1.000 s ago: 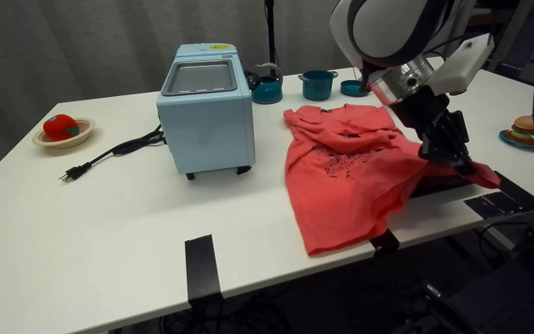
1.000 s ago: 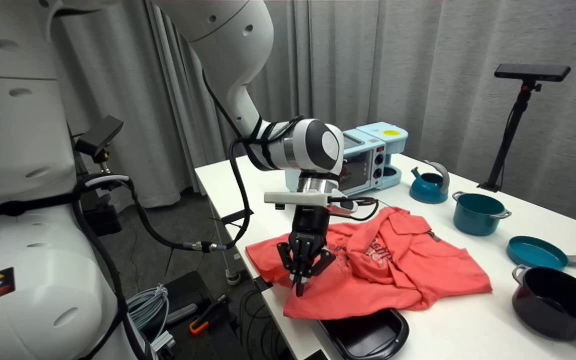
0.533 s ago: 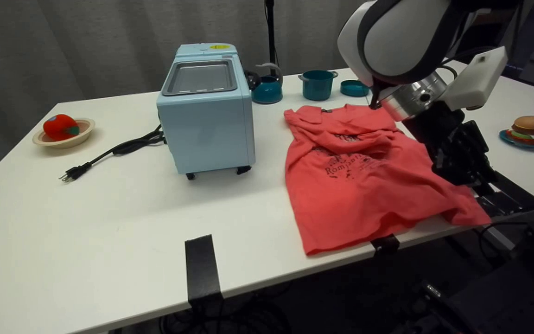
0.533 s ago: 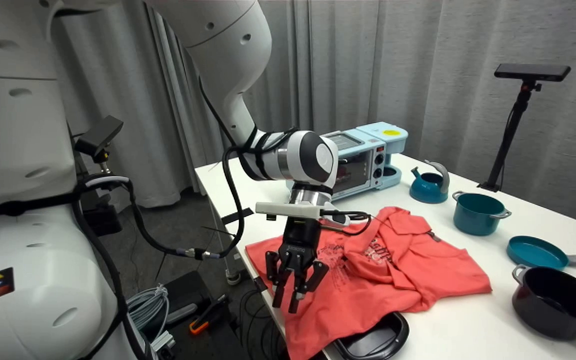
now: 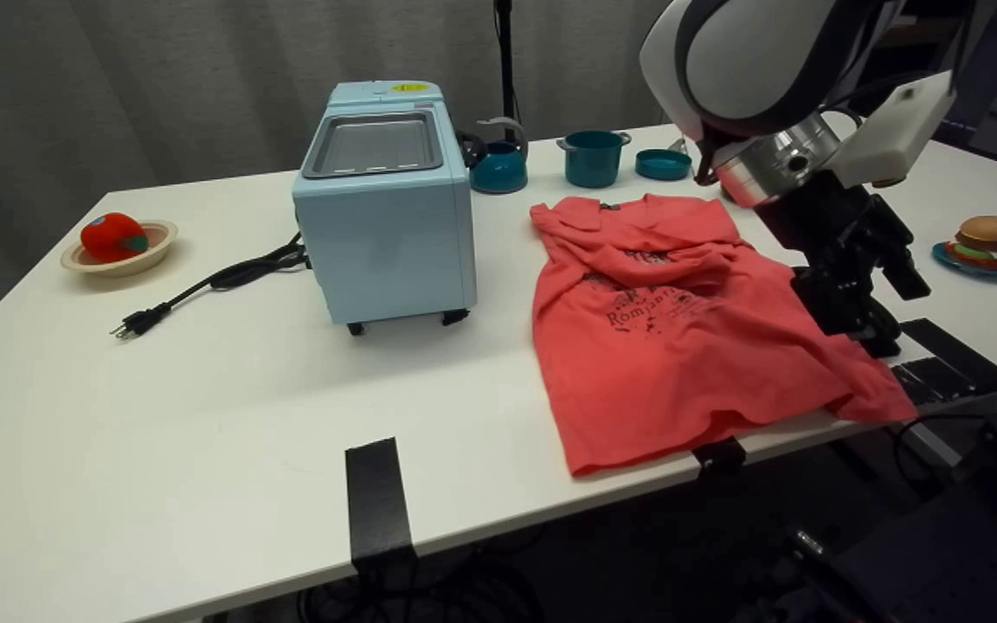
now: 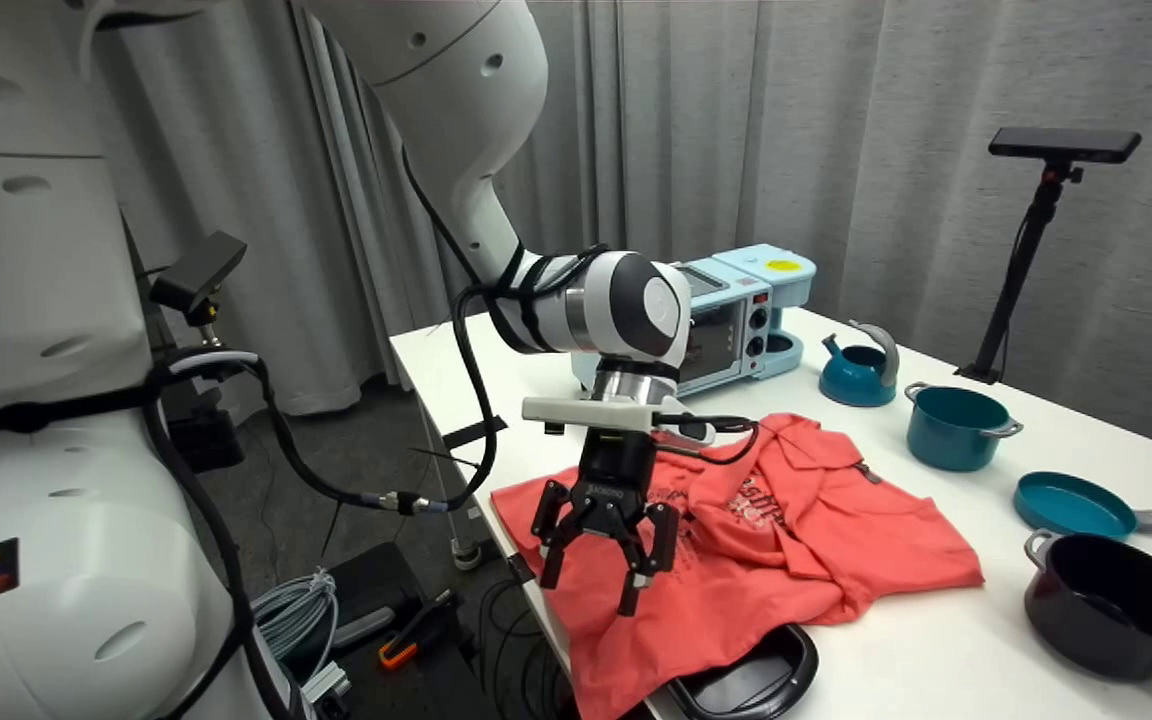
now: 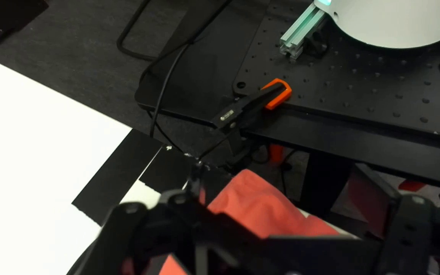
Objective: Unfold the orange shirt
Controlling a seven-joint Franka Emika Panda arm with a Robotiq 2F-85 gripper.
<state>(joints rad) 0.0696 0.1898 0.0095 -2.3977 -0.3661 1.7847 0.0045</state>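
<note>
The orange shirt (image 5: 654, 368) lies at the robot-side edge of the desk (image 5: 204, 415), bunched across the chest, its lower part overlapping a black tray (image 6: 741, 687); the tool (image 6: 591, 590) hangs over that part, jaws parted. A light-blue appliance (image 5: 386, 251) stands beside the shirt; a teal kettle (image 6: 854, 380), pot (image 6: 951, 448) and pan (image 6: 1076, 507) sit near the far edge.

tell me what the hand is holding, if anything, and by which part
Nothing: the hand is open, and no part of the orange shirt is gripped.
</note>
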